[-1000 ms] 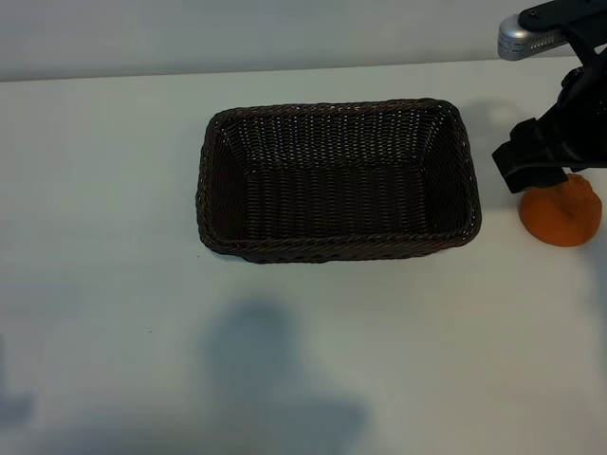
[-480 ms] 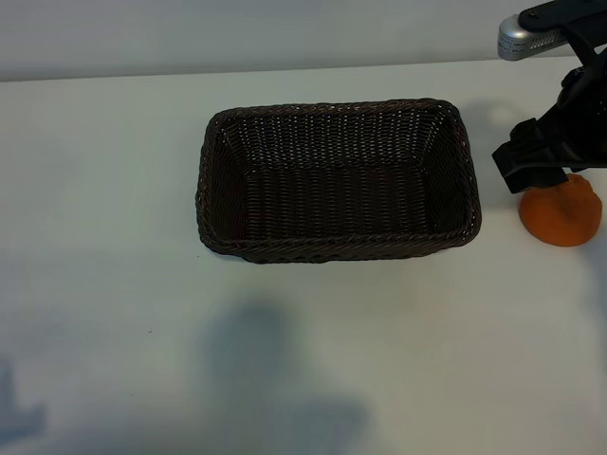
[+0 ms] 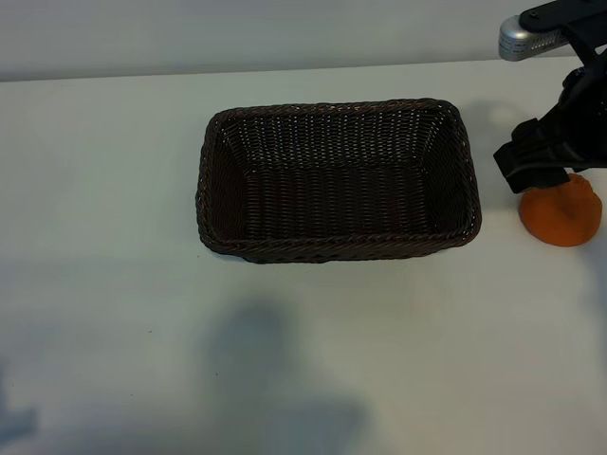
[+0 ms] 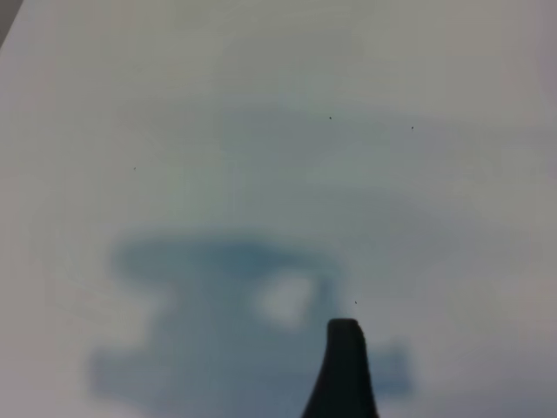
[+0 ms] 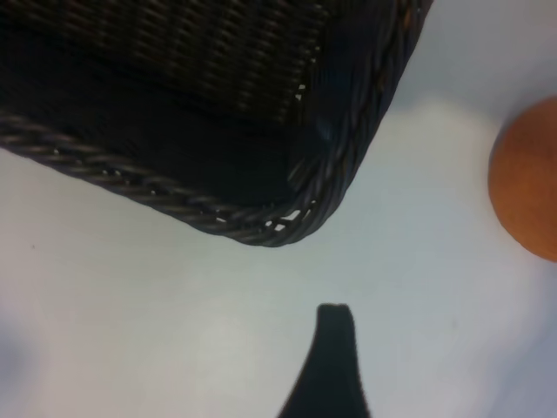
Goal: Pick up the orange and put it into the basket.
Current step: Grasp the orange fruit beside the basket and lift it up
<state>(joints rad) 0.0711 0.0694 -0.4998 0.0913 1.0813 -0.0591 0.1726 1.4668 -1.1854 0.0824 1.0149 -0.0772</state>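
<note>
In the exterior view, the basket point(image 3: 337, 180) sits empty on the white table point(image 3: 114, 190) a little above the middle of the frame. The orange point(image 3: 561, 214) rests on the table at the right edge, beside the basket's right end but apart from it. The right gripper point(image 3: 542, 156) hangs at the upper right, its dark body overlapping the orange's upper left edge; its jaws stand wide and nothing is between them. The left arm itself is out of this frame.

The left wrist view shows only bare table, a shadow, and one fingertip of the left gripper point(image 4: 342, 366) at the bottom centre; that hand is wide open too and empty.

In the right wrist view, a basket corner fills the upper left, the orange is cut by the right edge, and one dark fingertip point(image 5: 329, 361) rises at the bottom centre.

The fruit looks off to one side of the open jaws. Closing from here would catch only air, well above the fruit.
</note>
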